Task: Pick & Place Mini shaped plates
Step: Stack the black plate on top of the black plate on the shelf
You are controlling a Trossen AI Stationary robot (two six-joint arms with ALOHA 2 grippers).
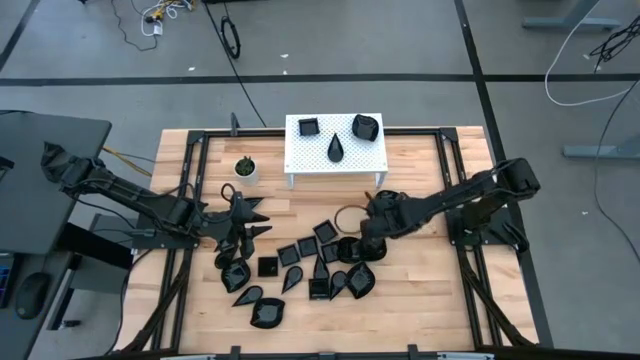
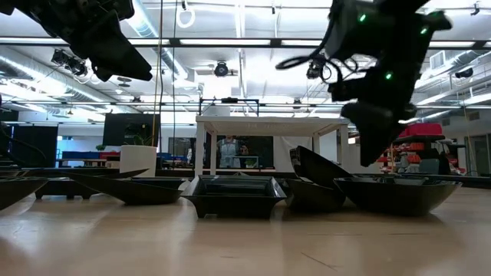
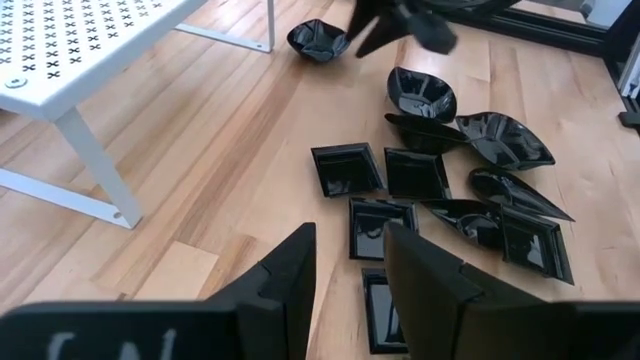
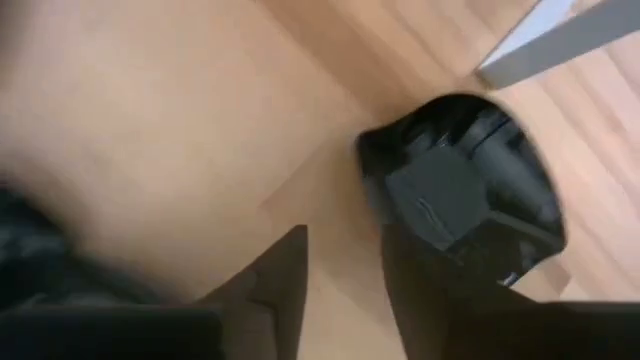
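The wooden table (image 1: 420,290) carries scattered mini shaped plates (image 1: 300,265), a white perforated stand (image 1: 335,150) and a small potted plant (image 1: 245,168).

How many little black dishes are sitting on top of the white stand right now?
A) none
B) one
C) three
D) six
C: seen from above, the white stand carries three black dishes, a square one, a teardrop one and a rounded one; the rest lie on the wooden table.

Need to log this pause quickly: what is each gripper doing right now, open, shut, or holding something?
Left gripper: open, empty, above the small glossy black plates.
Right gripper: fingers apart, holding nothing, over the wooden table.
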